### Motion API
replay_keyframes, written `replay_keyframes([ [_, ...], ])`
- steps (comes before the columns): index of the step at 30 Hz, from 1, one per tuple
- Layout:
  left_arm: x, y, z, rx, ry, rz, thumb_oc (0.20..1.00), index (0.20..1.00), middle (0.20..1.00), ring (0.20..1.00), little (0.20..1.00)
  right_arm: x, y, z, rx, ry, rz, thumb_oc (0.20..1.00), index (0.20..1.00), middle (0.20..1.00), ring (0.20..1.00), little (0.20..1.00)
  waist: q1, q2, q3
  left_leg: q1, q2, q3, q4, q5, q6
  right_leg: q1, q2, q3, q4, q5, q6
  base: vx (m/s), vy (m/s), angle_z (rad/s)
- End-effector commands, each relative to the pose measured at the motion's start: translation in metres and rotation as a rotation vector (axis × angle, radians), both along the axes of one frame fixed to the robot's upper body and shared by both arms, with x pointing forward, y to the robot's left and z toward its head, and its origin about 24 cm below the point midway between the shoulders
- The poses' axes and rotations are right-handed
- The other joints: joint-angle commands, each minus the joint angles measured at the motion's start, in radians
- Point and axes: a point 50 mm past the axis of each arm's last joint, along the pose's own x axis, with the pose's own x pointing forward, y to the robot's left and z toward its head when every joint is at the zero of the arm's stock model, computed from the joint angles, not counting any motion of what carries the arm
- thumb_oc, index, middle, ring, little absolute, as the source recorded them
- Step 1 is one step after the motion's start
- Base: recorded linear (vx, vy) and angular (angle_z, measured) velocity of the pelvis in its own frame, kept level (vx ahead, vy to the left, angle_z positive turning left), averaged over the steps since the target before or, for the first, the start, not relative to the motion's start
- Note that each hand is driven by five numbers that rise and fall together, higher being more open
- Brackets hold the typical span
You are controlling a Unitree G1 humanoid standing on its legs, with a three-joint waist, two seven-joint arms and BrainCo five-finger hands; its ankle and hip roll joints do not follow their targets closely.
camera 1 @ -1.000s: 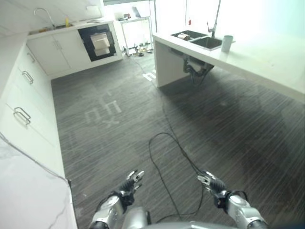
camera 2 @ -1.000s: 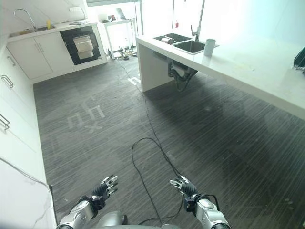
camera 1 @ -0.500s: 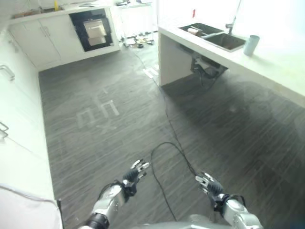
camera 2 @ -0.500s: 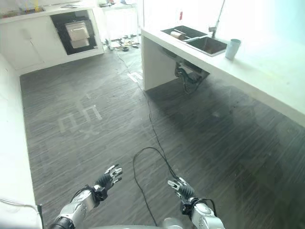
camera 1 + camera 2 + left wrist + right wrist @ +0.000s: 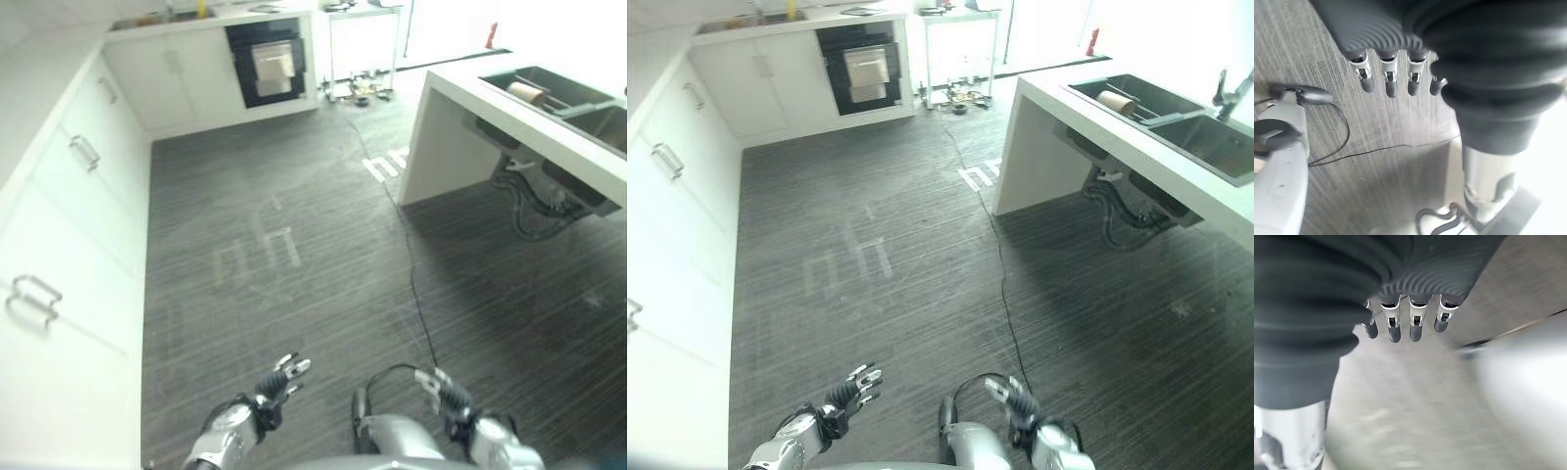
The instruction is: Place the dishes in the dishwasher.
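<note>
This is a kitchen, the fitted sort you would find in a home or a show flat. White cabinets (image 5: 78,225) with metal bar handles (image 5: 86,152) run along one side and turn the corner at the far wall, where a black built-in oven (image 5: 266,61) sits under the counter (image 5: 147,24). On the other side stands a white island (image 5: 1097,127) with a double sink (image 5: 1176,113) let into its top and a tap (image 5: 1227,86) over it; the drain pipes (image 5: 1117,201) hang open underneath. Between them lies a dark striped floor (image 5: 294,245). A small table (image 5: 955,29) stands by the bright window at the back, with bits and pieces under it.
</note>
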Motion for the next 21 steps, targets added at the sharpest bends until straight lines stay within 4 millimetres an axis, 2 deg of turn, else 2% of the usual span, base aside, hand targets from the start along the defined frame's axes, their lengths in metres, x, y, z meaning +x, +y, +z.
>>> replay_keyframes([
  [1,0.020,-0.004,0.020,-0.017,-0.136,-0.034,1.000,1.000,1.000,1.000,1.000,-0.009,-0.002,0.001,0.016,-0.016,0.026,1.000,1.000,1.000,1.000,1.000,-0.031,-0.037,-0.030,-0.134,0.126,-0.045,0.095,0.368,0.035,0.198,-0.083,0.115,-0.295,0.148,0.241,0.30,-0.256,-0.50],
  [2,0.019,-0.003,0.020,-0.021,-0.132,-0.030,1.000,1.000,1.000,1.000,1.000,-0.008,-0.005,0.002,0.007,-0.020,0.029,1.000,1.000,1.000,1.000,1.000,-0.021,-0.049,-0.024,-0.206,0.135,-0.040,0.232,0.390,0.030,0.223,-0.089,0.113,-0.297,0.136,0.223,0.25,-0.225,-0.37],
  [3,0.019,-0.003,0.020,-0.023,-0.130,-0.030,1.000,1.000,1.000,1.000,1.000,-0.008,-0.006,0.002,0.005,-0.021,0.028,1.000,1.000,1.000,1.000,1.000,-0.017,-0.054,-0.021,-0.240,0.143,-0.039,0.279,0.394,0.031,0.234,-0.091,0.111,-0.298,0.132,0.216,0.30,-0.202,-0.48],
  [4,0.018,-0.003,0.021,-0.029,-0.129,-0.057,1.000,1.000,1.000,1.000,1.000,-0.006,-0.010,0.003,0.016,-0.031,0.008,1.000,1.000,1.000,1.000,1.000,0.013,-0.060,-0.004,-0.397,0.141,-0.061,0.313,0.381,0.057,0.296,-0.090,0.118,-0.297,0.106,0.204,0.30,-0.091,-0.53],
  [5,0.018,-0.003,0.022,-0.030,-0.131,-0.059,1.000,1.000,1.000,1.000,1.000,-0.005,-0.010,0.004,0.017,-0.034,0.015,1.000,1.000,1.000,1.000,1.000,0.019,-0.058,0.001,-0.401,0.139,-0.055,0.248,0.372,0.063,0.315,-0.085,0.128,-0.297,0.091,0.204,0.43,0.027,-0.93],
  [6,0.019,-0.002,0.024,-0.032,-0.133,-0.048,1.000,1.000,1.000,1.000,1.000,-0.003,-0.007,0.006,0.013,-0.035,0.030,1.000,1.000,1.000,1.000,1.000,0.018,-0.050,0.007,-0.392,0.142,-0.032,0.075,0.381,0.062,0.333,-0.071,0.153,-0.298,0.069,0.209,0.37,0.230,-0.68],
  [7,0.019,-0.001,0.025,-0.032,-0.132,-0.037,1.000,1.000,1.000,1.000,1.000,-0.003,-0.004,0.006,0.011,-0.030,0.033,1.000,1.000,1.000,1.000,1.000,0.021,-0.041,0.010,-0.399,0.134,-0.050,-0.115,0.401,0.056,0.346,-0.058,0.191,-0.308,0.064,0.223,0.36,0.276,-0.77],
  [9,0.020,-0.002,0.026,-0.035,-0.134,-0.030,1.000,1.000,1.000,1.000,1.000,-0.004,-0.002,0.006,0.008,-0.025,0.042,1.000,1.000,1.000,1.000,1.000,0.027,-0.033,0.011,-0.404,0.142,-0.089,-0.286,0.432,0.043,0.359,-0.057,0.224,-0.328,0.069,0.237,0.25,0.233,-0.41],
  [11,0.020,-0.004,0.027,-0.037,-0.140,-0.021,1.000,1.000,1.000,1.000,1.000,-0.006,-0.002,0.005,0.002,-0.024,0.054,1.000,1.000,1.000,1.000,1.000,0.030,-0.030,0.018,-0.405,0.150,-0.105,-0.351,0.453,0.034,0.368,-0.066,0.239,-0.338,0.073,0.246,0.20,0.193,-0.68],
  [13,0.019,-0.004,0.025,-0.039,-0.130,-0.017,1.000,1.000,1.000,1.000,1.000,-0.008,-0.005,0.002,-0.013,-0.015,0.050,1.000,1.000,1.000,1.000,1.000,0.030,-0.025,0.009,-0.365,0.157,-0.064,-0.405,0.412,0.043,0.374,-0.100,0.215,-0.335,0.067,0.265,0.33,0.335,-0.93],
  [18,0.019,-0.002,0.022,-0.017,-0.127,-0.031,1.000,1.000,1.000,1.000,1.000,-0.013,-0.004,-0.001,0.007,-0.009,0.042,1.000,1.000,1.000,1.000,1.000,0.018,-0.003,-0.014,-0.259,0.117,-0.081,-0.457,0.358,0.086,0.370,-0.107,0.214,-0.238,0.009,0.282,0.24,0.279,-0.23],
  [19,0.023,-0.001,0.022,0.002,-0.123,-0.049,1.000,1.000,1.000,1.000,1.000,-0.012,0.002,-0.001,0.024,-0.012,0.017,1.000,1.000,1.000,1.000,1.000,0.002,0.003,-0.024,-0.239,0.097,-0.069,-0.463,0.341,0.114,0.333,-0.115,0.217,-0.124,0.026,0.304,0.22,0.396,-0.04],
  [21,0.026,-0.005,0.023,0.012,-0.126,-0.094,1.000,1.000,1.000,1.000,1.000,-0.012,0.012,0.001,0.046,-0.033,-0.017,1.000,1.000,1.000,1.000,1.000,-0.021,0.021,-0.019,-0.204,0.085,-0.060,-0.480,0.318,0.142,0.223,-0.121,0.194,0.104,0.078,0.343,0.15,0.349,-0.11],
])
